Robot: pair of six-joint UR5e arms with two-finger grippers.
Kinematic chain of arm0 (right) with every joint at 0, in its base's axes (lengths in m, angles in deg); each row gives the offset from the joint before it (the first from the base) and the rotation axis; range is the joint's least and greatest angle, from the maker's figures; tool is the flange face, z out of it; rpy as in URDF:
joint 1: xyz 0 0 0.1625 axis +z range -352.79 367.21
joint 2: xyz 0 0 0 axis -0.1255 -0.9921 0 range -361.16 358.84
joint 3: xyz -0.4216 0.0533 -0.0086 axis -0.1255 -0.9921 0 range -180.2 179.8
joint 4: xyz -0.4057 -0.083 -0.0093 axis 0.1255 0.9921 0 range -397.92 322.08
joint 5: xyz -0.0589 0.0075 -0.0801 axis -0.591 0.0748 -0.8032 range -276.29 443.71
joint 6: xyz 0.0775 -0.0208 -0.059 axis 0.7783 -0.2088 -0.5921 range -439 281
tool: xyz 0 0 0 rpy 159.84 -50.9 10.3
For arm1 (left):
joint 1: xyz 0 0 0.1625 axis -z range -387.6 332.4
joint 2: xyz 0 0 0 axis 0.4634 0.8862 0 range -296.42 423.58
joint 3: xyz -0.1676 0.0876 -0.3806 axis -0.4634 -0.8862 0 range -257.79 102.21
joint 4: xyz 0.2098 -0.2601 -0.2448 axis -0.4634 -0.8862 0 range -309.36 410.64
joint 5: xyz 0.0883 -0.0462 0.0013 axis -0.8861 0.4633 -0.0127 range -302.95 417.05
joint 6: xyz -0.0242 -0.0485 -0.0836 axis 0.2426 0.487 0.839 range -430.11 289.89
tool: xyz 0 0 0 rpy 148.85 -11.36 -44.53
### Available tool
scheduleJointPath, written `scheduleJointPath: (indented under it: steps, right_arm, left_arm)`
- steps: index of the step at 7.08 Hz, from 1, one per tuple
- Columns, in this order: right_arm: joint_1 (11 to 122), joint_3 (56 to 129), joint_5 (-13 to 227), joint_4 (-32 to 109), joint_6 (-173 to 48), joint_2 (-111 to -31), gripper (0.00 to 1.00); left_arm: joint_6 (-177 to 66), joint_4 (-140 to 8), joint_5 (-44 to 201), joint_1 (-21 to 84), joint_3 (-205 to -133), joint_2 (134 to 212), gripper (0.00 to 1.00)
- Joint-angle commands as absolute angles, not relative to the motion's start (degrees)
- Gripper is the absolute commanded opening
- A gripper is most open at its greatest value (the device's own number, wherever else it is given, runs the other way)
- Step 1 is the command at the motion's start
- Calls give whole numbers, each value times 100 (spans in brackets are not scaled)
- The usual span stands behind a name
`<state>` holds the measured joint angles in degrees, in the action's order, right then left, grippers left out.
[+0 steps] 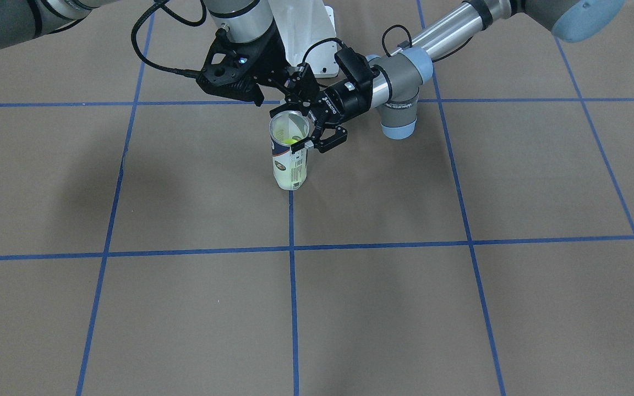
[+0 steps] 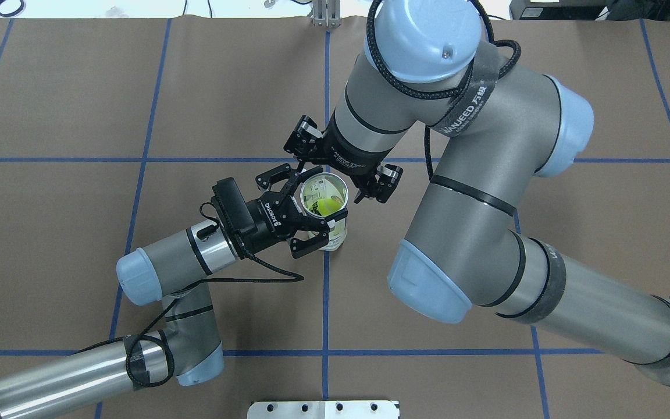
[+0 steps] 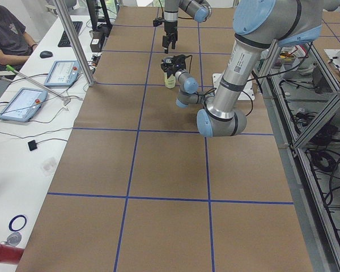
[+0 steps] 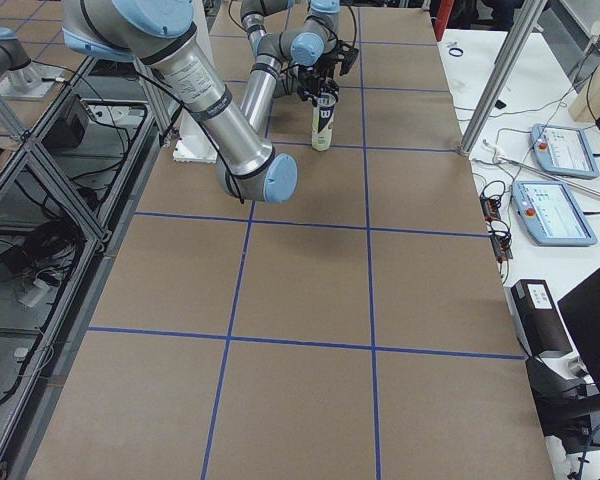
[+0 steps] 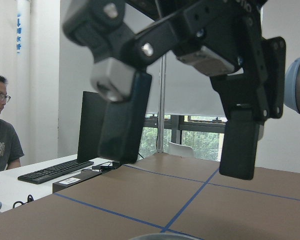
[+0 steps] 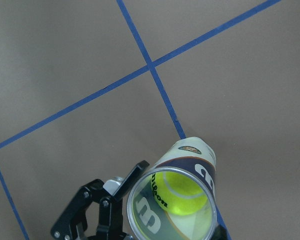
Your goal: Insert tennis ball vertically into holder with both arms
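- Front view: the can [image 1: 289, 159] stood upright directly below the right gripper [image 1: 287, 93], with the ball [image 1: 290, 141] inside it. The left gripper [image 1: 312, 127] lay level at the rim, jaws wide, holding nothing. A tall, unheld can would probably topple at a light knock.
- Overhead view: the can's mouth sat between the left fingers [image 2: 307, 247], just ahead of the palm. The right fingers [image 2: 306, 132] were splayed, so that hand appeared open and empty. A sideways retreat by the left gripper could drag a finger across the rim.
- Left side view: the can [image 3: 170, 81] stood beneath the far hand. Both hands were too small to judge.
- Right side view: the can [image 4: 323, 120] stood upright under the two hands.
- Left wrist view: the pads [image 5: 122, 120] hung wide apart with nothing between them. A sliver of rim showed below them, so a drop before backing away could strike it.
- Right wrist view: the ball [image 6: 185, 192] lay down inside the can [image 6: 205, 170]. One left finger [image 6: 107, 205] was at the rim, touching or just beside it. A skewed lift by the right gripper might catch the opposite edge.
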<state>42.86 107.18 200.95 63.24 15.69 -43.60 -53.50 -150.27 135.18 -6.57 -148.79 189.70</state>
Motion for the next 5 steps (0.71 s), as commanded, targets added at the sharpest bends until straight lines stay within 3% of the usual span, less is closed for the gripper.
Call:
scheduleJointPath:
  steps: [1, 3, 5]
  right_arm:
    - [4298, 10756, 20096, 6324, 1549, -4405, 99]
    - [4481, 10764, 20113, 6333, 1522, -4492, 98]
    - [4780, 10921, 20140, 6333, 1287, -4956, 98]
  left_arm:
    - [-5332, -15036, 13422, -660, -14968, 18944, 92]
    - [-5288, -15028, 13333, -651, -15720, 18499, 94]
    - [-5280, -15001, 13351, -642, -17001, 17333, 94]
